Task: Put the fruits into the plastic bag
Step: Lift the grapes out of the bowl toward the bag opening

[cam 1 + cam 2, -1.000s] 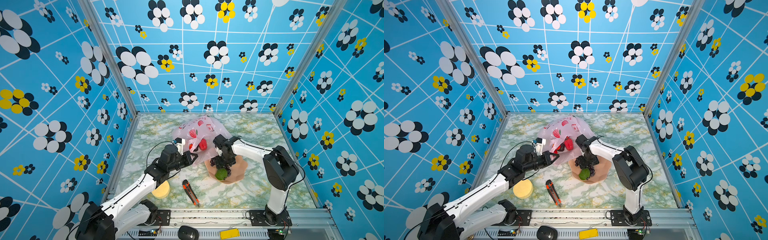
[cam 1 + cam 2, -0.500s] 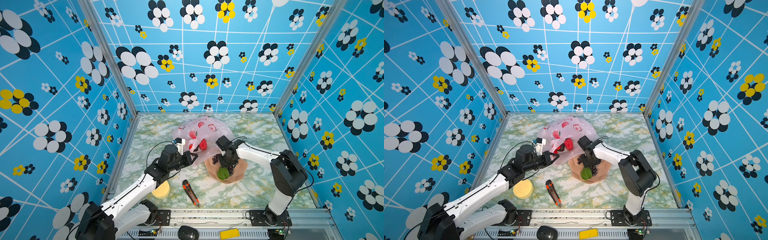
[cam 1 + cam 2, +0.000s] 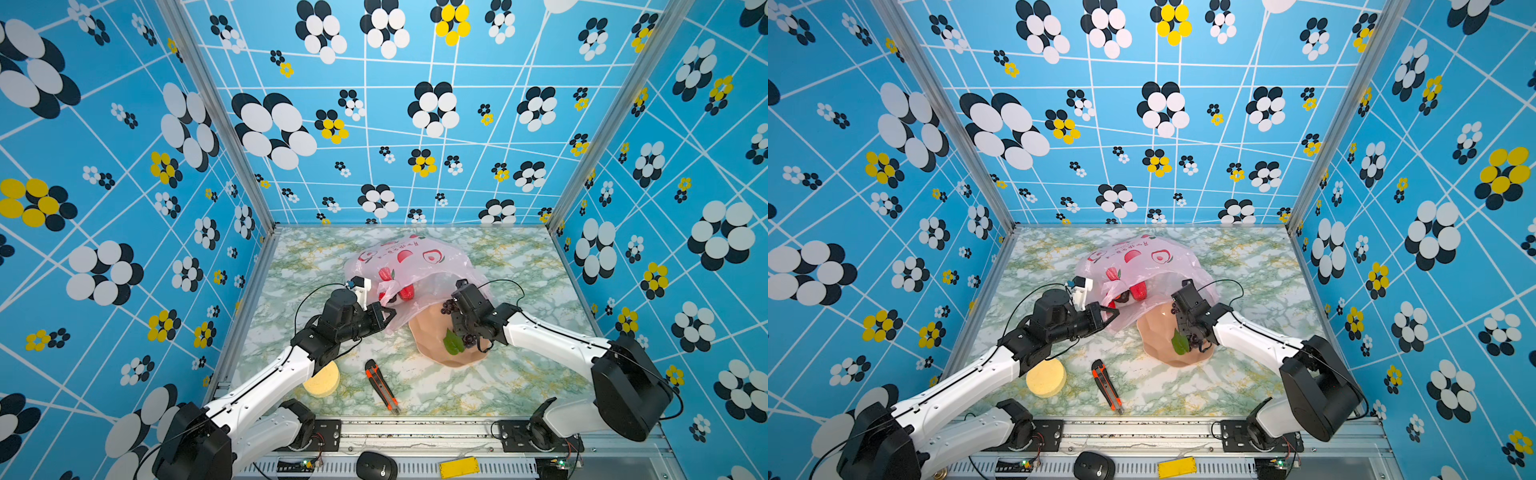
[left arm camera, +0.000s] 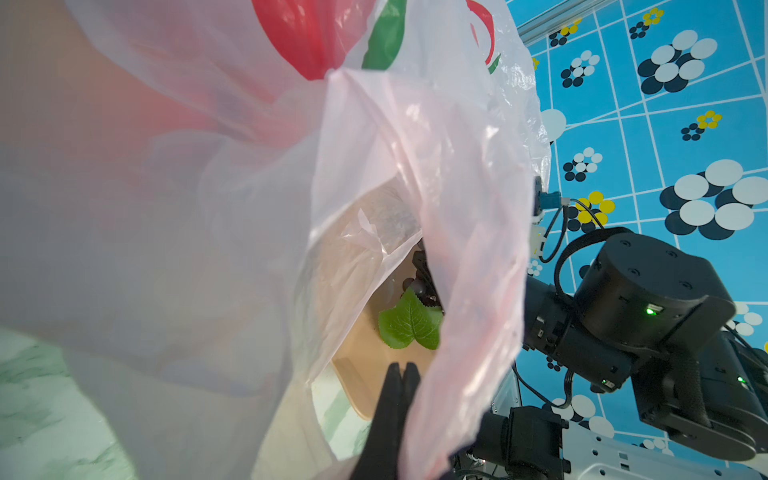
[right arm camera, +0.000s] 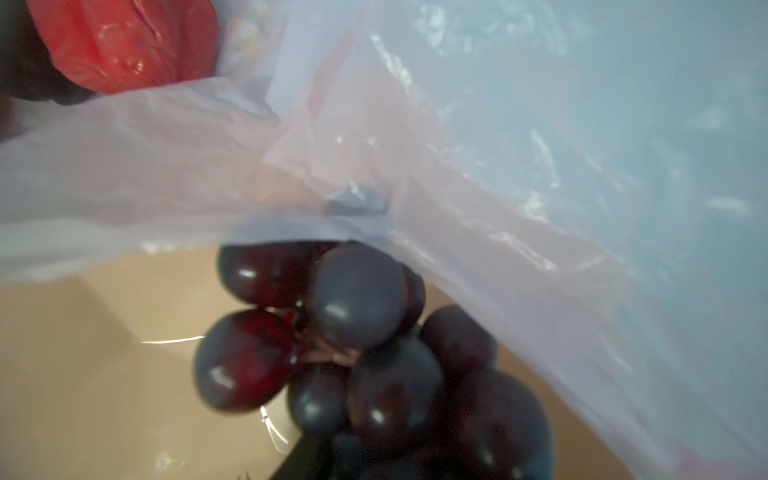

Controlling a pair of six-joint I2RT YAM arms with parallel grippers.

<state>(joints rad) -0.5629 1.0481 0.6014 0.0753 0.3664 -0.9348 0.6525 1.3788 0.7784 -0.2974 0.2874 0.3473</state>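
Right wrist view: grapes (image 5: 361, 328) look light and slick, so I'd grab the stem core. Can't tell if the right gripper (image 3: 466, 337) holds them; left gripper (image 4: 402, 372) clamped on flimsy plastic bag (image 4: 436, 166).

Pale pink see-through plastic bag (image 3: 419, 266) with red fruit prints; dark purple grapes (image 5: 353, 345) with a green leaf (image 4: 409, 322); salmon bowl (image 3: 430, 343); green-and-white marbled worktop (image 3: 519, 374); pale yellow sponge (image 3: 322, 380); orange-and-black knife (image 3: 381, 385); blue flowered walls (image 3: 374, 124).
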